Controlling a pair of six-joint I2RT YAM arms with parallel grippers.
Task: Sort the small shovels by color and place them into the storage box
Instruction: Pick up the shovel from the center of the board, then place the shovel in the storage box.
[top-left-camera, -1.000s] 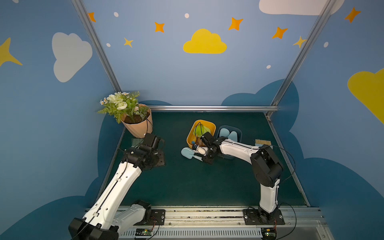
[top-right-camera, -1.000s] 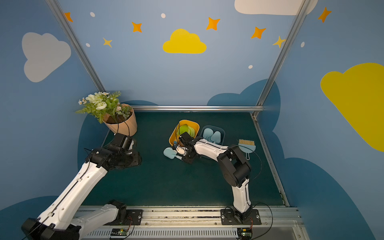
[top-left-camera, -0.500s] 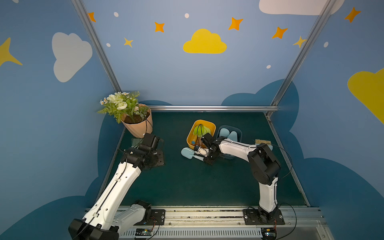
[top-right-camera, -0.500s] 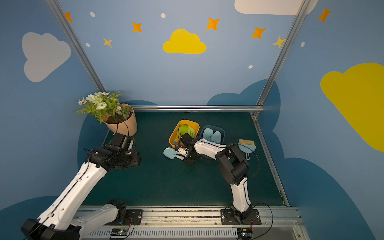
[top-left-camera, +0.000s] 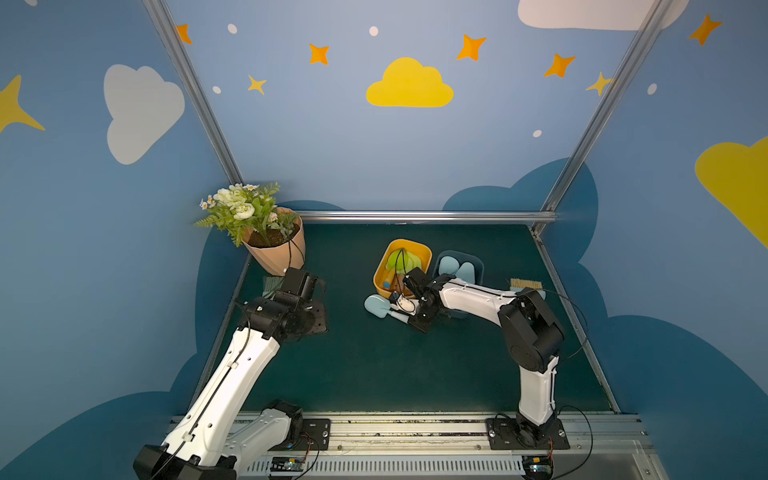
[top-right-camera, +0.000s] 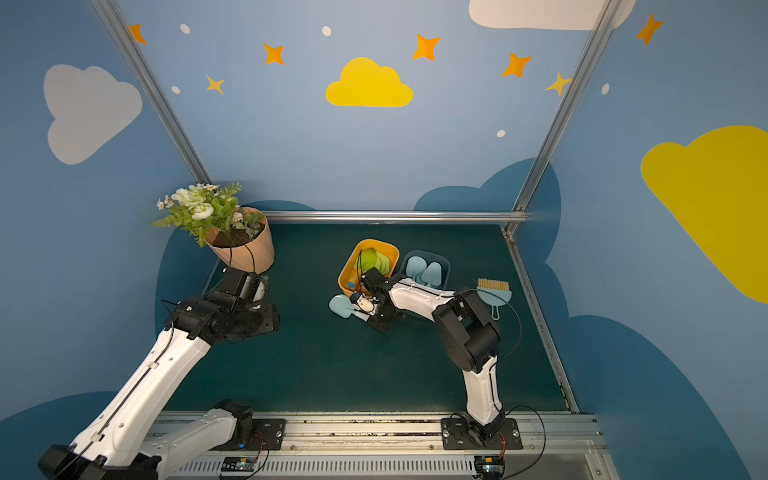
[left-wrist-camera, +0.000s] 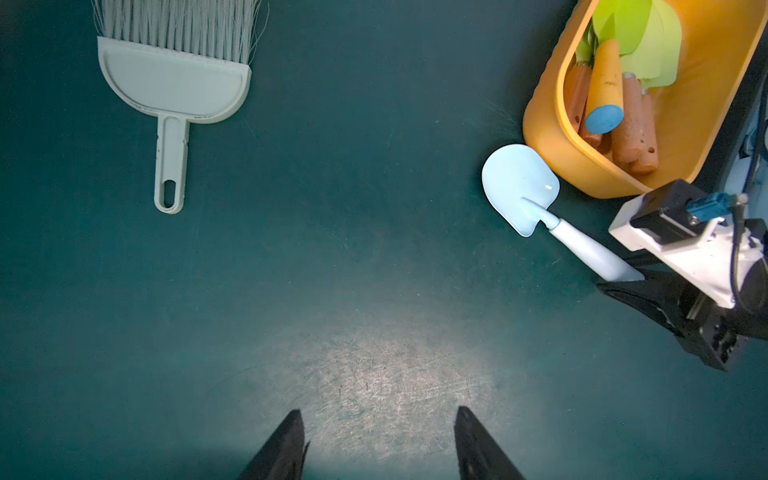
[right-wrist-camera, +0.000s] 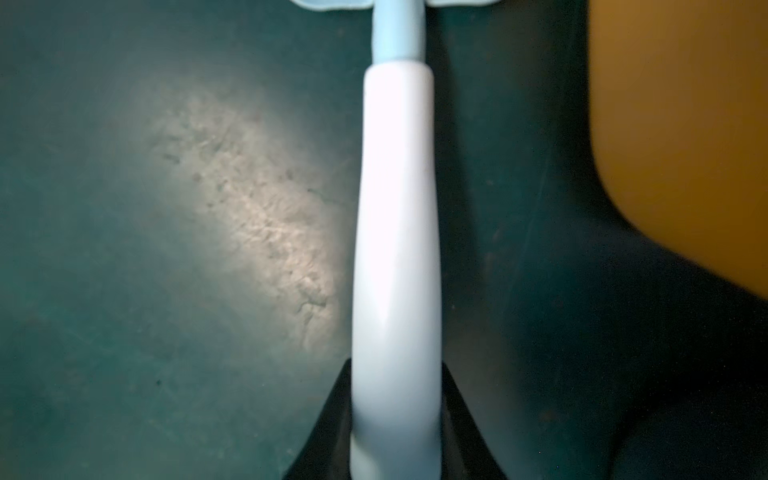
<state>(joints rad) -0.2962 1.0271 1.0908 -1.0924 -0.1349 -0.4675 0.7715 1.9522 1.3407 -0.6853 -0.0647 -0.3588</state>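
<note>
A light blue shovel (top-left-camera: 375, 305) (top-right-camera: 340, 305) (left-wrist-camera: 517, 187) lies on the green mat next to the yellow storage box (top-left-camera: 424, 249) (left-wrist-camera: 548, 133). My right gripper (top-left-camera: 407, 319) (right-wrist-camera: 397, 374) is shut on its pale handle (right-wrist-camera: 397, 228), low over the mat. The yellow box holds several lime-green shovels (top-left-camera: 401, 259) (left-wrist-camera: 640, 33) with brown and orange handles. The blue-grey box (top-left-camera: 478, 262) beside it holds light blue shovels (top-left-camera: 455, 266). My left gripper (left-wrist-camera: 378, 415) is open and holds nothing, over bare mat near the flower pot.
A flower pot (top-left-camera: 276, 249) stands at the back left. A grey-green brush (left-wrist-camera: 174, 83) lies near my left arm. A light blue brush (top-right-camera: 494, 291) with tan bristles lies by the right wall. A metal rail (top-left-camera: 415, 216) borders the back.
The right gripper's jaws have shut on the light blue shovel's handle. The left arm has moved slightly.
</note>
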